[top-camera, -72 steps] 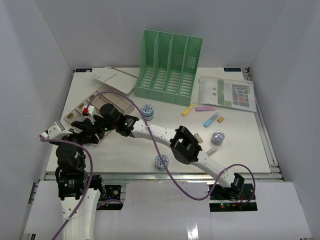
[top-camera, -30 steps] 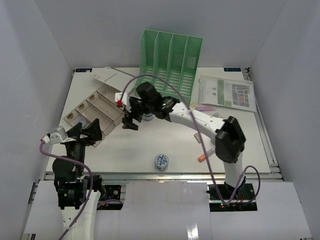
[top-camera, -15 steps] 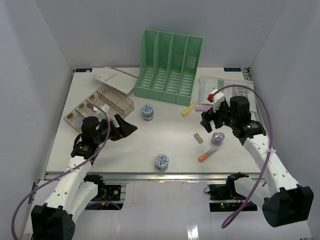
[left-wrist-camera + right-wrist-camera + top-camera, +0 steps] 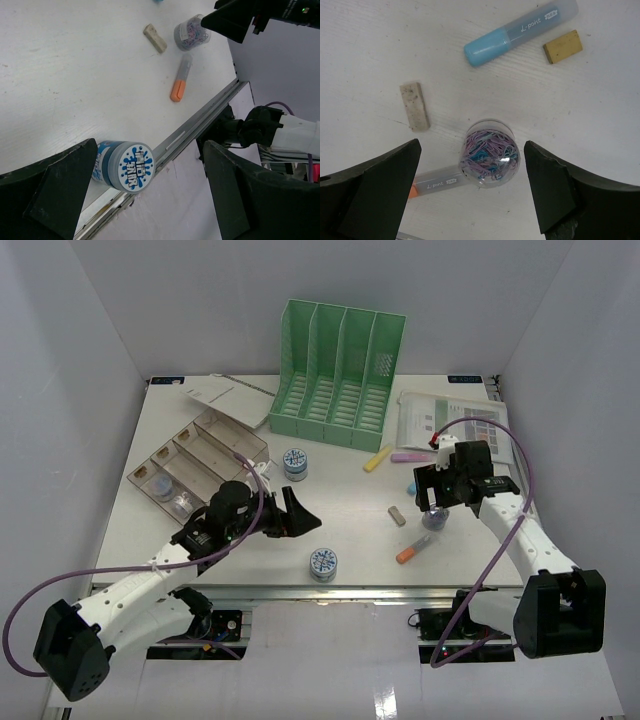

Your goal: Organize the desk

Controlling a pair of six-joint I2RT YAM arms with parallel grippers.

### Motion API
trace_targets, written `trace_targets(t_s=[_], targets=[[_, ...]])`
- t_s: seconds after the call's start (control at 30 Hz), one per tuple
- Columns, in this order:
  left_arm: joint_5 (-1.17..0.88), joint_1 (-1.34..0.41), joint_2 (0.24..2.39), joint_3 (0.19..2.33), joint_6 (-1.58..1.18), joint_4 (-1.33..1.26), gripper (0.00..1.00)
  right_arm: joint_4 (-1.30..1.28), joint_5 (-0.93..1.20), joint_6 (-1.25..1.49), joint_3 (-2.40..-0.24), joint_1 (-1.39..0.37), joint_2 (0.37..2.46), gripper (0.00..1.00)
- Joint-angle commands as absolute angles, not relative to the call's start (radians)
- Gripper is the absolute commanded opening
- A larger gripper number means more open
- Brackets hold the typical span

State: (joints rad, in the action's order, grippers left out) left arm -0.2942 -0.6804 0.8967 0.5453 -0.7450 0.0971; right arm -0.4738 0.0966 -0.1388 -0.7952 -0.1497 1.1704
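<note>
The desk (image 4: 350, 505) is a white tabletop with a metal rail along its front edge. My left gripper (image 4: 298, 515) hangs open over the front middle, just left of a round tub with a blue splash label (image 4: 322, 563). In the left wrist view that tub (image 4: 125, 166) stands near the left finger, by the rail, with nothing between the jaws. My right gripper (image 4: 432, 502) is open above a clear jar of paper clips (image 4: 435, 517). In the right wrist view the jar (image 4: 491, 159) lies between the fingers, untouched.
Around the jar lie an orange marker (image 4: 435, 182), a grey eraser (image 4: 414, 106), a blue marker (image 4: 520, 31) and a tan eraser (image 4: 562, 46). Further back are a second tub (image 4: 294, 462), a green file rack (image 4: 340, 375), a clear compartment box (image 4: 190, 462) and papers (image 4: 455, 425).
The right arm has swung back from the compartment box to the right side and settled over the clip jar. The left arm has reached forward and right toward the front tub.
</note>
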Motion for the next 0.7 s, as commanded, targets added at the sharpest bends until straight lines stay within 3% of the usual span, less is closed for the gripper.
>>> trace_targets(t_s=[0.0, 0.47, 0.67], targets=[[-0.229, -0.705, 0.859, 0.506, -0.786, 0.068, 0.98, -0.472, 0.065, -0.114, -0.806, -0.142, 1.197, 0.9], [-0.225, -0.721, 0.799, 0.483, -0.802, 0.069, 0.98, -0.482, 0.074, -0.132, -0.799, -0.129, 1.304, 1.0], [-0.222, -0.722, 0.772, 0.5, -0.786, 0.09, 0.98, -0.505, 0.08, -0.139, -0.818, -0.128, 1.346, 0.89]])
